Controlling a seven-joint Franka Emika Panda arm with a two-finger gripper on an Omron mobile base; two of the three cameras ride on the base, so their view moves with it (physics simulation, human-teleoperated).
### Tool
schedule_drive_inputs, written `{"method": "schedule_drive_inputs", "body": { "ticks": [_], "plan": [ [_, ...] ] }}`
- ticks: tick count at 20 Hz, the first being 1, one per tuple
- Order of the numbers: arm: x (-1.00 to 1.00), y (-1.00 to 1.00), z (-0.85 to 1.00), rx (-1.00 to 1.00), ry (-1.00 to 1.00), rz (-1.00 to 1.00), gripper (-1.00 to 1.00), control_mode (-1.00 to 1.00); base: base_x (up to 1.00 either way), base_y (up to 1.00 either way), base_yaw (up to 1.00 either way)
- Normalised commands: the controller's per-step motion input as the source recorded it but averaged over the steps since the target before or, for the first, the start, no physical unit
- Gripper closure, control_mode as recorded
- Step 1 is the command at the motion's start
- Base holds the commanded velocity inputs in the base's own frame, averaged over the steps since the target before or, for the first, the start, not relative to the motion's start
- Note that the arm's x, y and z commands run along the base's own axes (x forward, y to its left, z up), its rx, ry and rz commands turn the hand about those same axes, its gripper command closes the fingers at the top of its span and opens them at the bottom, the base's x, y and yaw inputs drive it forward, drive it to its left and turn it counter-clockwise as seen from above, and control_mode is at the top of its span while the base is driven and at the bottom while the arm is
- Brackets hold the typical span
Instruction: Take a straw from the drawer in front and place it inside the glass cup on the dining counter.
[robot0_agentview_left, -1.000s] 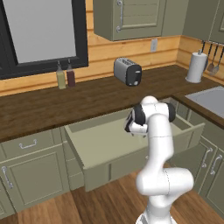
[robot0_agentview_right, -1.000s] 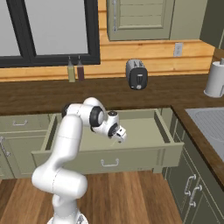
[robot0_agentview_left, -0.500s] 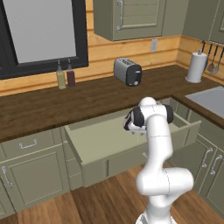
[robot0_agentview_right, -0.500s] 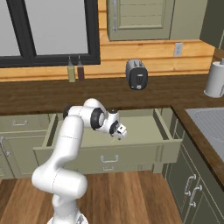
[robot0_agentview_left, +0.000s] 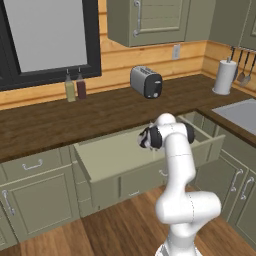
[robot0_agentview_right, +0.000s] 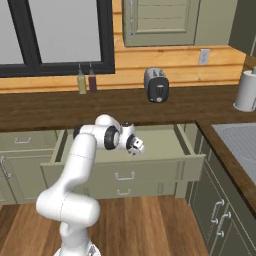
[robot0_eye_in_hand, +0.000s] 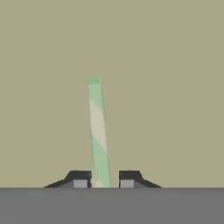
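Observation:
The straw (robot0_eye_in_hand: 98, 131), thin with pale green and whitish bands, lies on the pale-green floor of the pulled-out drawer (robot0_agentview_left: 125, 175) (robot0_agentview_right: 150, 170). In the hand view it runs away from me, its near end between my fingertips. My gripper (robot0_eye_in_hand: 104, 180) has closed in on that end, with the fingers (robot0_eye_in_hand: 79, 178) partly closed on either side. From the base cameras the gripper (robot0_agentview_left: 142, 139) (robot0_agentview_right: 139, 146) reaches down into the middle of the drawer. The glass cup and the dining counter are out of view.
A dark wood worktop (robot0_agentview_left: 100, 112) runs behind the drawer, with a toaster (robot0_agentview_left: 146, 81) (robot0_agentview_right: 156, 85), two bottles (robot0_agentview_left: 74, 86) and a paper towel roll (robot0_agentview_left: 223, 76). A sink (robot0_agentview_left: 240, 111) is at the right. Closed green cabinets (robot0_agentview_left: 35, 195) flank the drawer.
The jaws are partly open around the straw's near end. The hand has stayed low in the drawer, but has moved toward the worktop, and the drawer has slid partly in.

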Motion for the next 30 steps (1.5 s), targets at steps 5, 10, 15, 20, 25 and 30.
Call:
{"method": "schedule_drive_inputs", "body": {
  "ticks": [5,10,15,20,25,30],
  "plan": [
    [-0.16,-0.03,-0.54,0.00,0.00,0.00,1.00,-1.00,0.00,0.00,0.00],
    [-0.57,-0.39,-0.60,0.03,0.00,0.00,1.00,-1.00,0.00,0.00,0.00],
    [-0.56,-0.31,-0.34,0.12,-0.17,0.00,1.00,-1.00,0.00,0.00,0.00],
    [-0.01,0.00,-0.31,0.04,-0.30,0.00,1.00,-1.00,0.00,0.00,0.00],
    [0.00,-0.04,-0.05,0.00,0.00,0.00,1.00,-1.00,0.00,0.00,0.00],
    [0.01,-0.12,0.79,0.07,0.10,0.01,1.00,-1.00,0.00,0.00,0.00]
  ]
}}
